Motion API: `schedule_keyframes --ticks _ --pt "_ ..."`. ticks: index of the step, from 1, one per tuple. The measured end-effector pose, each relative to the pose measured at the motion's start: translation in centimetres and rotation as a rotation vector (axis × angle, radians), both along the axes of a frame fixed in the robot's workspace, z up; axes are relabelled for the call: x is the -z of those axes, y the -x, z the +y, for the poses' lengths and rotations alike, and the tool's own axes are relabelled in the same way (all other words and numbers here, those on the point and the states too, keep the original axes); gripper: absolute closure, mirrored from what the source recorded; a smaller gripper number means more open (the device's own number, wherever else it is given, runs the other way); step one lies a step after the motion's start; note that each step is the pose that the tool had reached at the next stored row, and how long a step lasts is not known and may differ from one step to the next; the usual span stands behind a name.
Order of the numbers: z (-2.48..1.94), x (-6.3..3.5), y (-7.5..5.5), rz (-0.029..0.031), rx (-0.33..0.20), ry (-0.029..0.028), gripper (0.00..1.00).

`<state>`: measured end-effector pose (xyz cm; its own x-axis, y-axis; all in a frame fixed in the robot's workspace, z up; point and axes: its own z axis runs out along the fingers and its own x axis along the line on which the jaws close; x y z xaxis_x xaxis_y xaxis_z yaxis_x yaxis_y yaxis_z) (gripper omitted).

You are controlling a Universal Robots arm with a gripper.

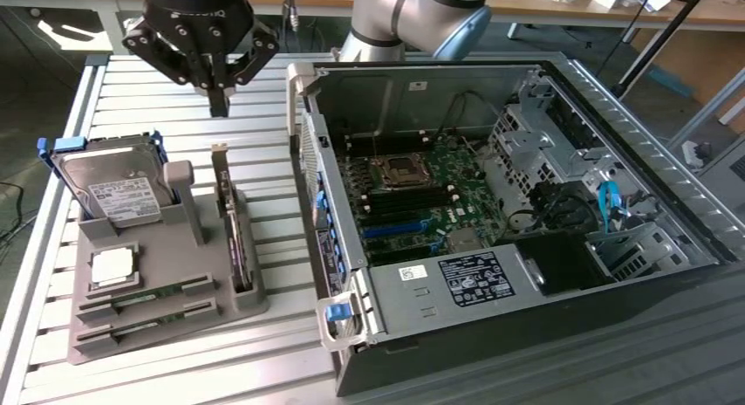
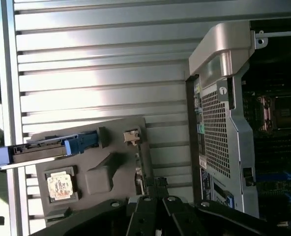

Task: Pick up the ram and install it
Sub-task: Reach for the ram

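Two ram sticks (image 1: 149, 298), thin and green, lie in the front slots of a grey holder (image 1: 233, 305) on the slatted table. My gripper (image 1: 219, 101) hangs above the table behind the holder, well clear of the sticks, with its fingers shut together and nothing between them. In the wrist view my gripper (image 2: 158, 219) points down over the holder (image 2: 111, 167). The open computer case (image 1: 582, 91) lies at the exterior view's right, its motherboard (image 1: 431, 195) exposed.
The holder also carries a hard drive (image 1: 117, 191) in a blue frame, a square silver processor (image 1: 113, 265) and an upright dark expansion card (image 1: 233, 226). The case's perforated wall (image 2: 217, 128) stands close beside the holder. A desk edge runs along the back.
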<state>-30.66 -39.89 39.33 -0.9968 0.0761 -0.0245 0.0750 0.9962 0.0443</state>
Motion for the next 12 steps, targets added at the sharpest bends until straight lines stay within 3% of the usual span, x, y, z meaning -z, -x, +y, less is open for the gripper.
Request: schedule_keyframes --ticks 6,8,12 --pt "0.00 0.01 2.9 -0.0002 0.000 -0.0001 0.89" --pt "0.00 0.01 4.6 -0.0001 0.000 0.0000 0.89" --pt "-0.06 0.03 4.8 -0.0001 0.000 0.0000 0.89"
